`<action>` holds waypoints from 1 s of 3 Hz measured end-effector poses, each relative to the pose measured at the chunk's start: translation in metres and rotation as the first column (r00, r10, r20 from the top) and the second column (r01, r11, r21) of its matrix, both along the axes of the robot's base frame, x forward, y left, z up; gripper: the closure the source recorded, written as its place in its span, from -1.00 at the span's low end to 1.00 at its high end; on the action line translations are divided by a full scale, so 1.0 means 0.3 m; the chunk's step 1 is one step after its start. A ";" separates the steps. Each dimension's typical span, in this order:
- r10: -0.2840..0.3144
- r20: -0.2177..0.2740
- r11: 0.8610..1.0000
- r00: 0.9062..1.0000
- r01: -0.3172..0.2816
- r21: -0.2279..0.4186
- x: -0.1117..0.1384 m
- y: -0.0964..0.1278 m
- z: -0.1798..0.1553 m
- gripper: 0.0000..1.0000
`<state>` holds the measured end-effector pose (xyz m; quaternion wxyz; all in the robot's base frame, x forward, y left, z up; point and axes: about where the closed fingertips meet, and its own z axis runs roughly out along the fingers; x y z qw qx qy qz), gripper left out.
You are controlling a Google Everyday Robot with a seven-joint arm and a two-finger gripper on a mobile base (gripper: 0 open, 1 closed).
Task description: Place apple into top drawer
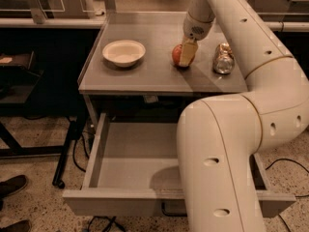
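The apple (176, 55), red and round, sits on the grey tabletop (145, 79) right of centre. My gripper (185, 57) reaches straight down from above and is at the apple, covering its right side. The top drawer (94, 149) stands pulled open below the tabletop, and its visible inside holds nothing. My own arm (227, 153) hides the drawer's right half. The drawer's handle is partly in view.
A white bowl (123, 52) stands left of the apple. A shiny metal can (223, 58) stands to its right. A dark table frame and cables lie on the floor at left, where shoes (12, 185) also show. Chairs and desks stand behind.
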<state>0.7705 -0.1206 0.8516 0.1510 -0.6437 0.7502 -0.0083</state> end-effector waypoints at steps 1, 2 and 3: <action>-0.001 0.005 1.000 1.000 0.001 0.006 0.001 -0.001 0.004 1.00; -0.024 0.068 0.996 0.997 0.018 0.089 0.004 -0.024 0.068 1.00; -0.038 0.100 0.986 0.994 0.021 0.165 -0.046 -0.058 0.123 1.00</action>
